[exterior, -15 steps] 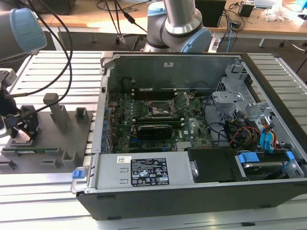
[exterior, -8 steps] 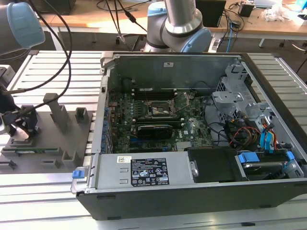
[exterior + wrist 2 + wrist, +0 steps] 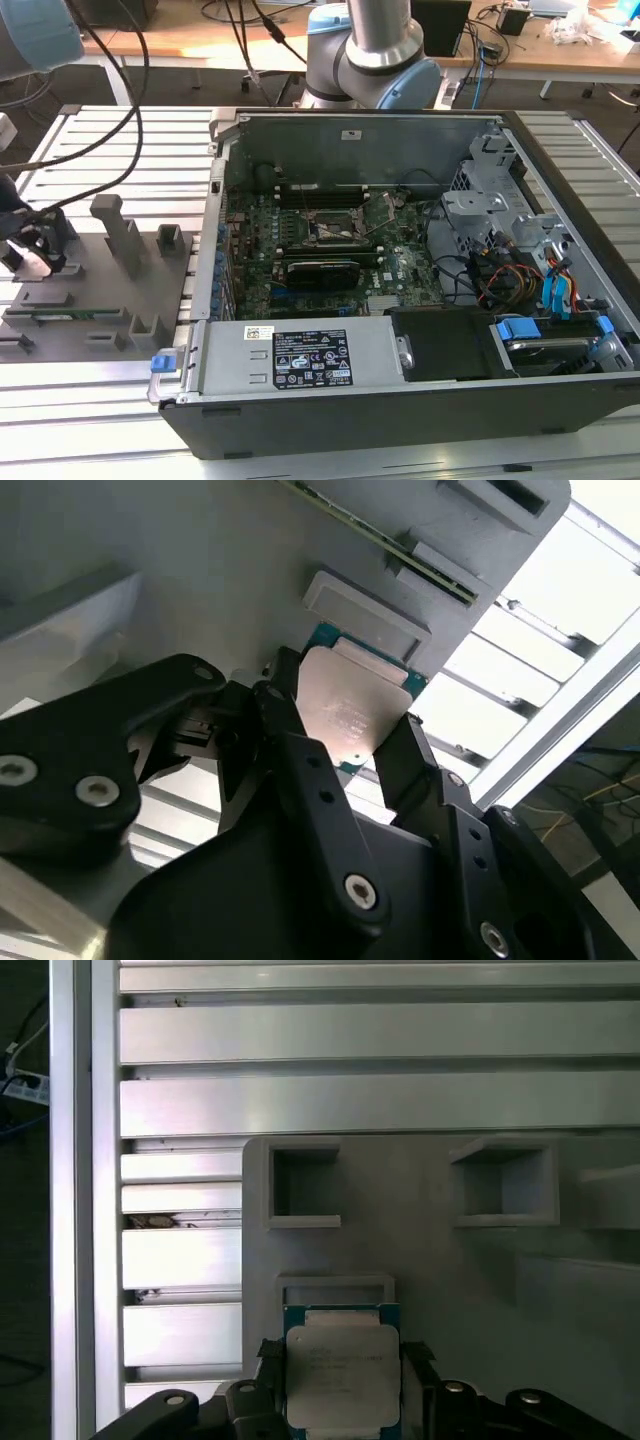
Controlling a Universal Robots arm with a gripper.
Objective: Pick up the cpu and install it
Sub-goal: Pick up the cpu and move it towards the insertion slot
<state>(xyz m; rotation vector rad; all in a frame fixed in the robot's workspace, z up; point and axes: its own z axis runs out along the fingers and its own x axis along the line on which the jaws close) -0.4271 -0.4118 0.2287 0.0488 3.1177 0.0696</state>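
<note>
The cpu (image 3: 352, 708) is a small square chip with a silver-grey metal top and a green edge. In both wrist views it sits between the two black fingers of my gripper (image 3: 345, 735), which press on its opposite sides. The first wrist view has the cpu (image 3: 342, 1375) just over a shallow pocket of the grey fixture plate (image 3: 450, 1280), with my gripper (image 3: 342, 1360) shut on it. In the exterior view my gripper (image 3: 35, 248) is at the far left, over the fixture plate (image 3: 100, 295). The open socket (image 3: 338, 230) lies on the motherboard inside the computer case (image 3: 350, 120).
Grey posts (image 3: 122, 232) stand up from the fixture plate beside my gripper. A long black expansion card (image 3: 322, 272) lies just in front of the socket. Drive cages and cables (image 3: 520, 270) fill the case's right side. The arm's base (image 3: 375, 55) stands behind the case.
</note>
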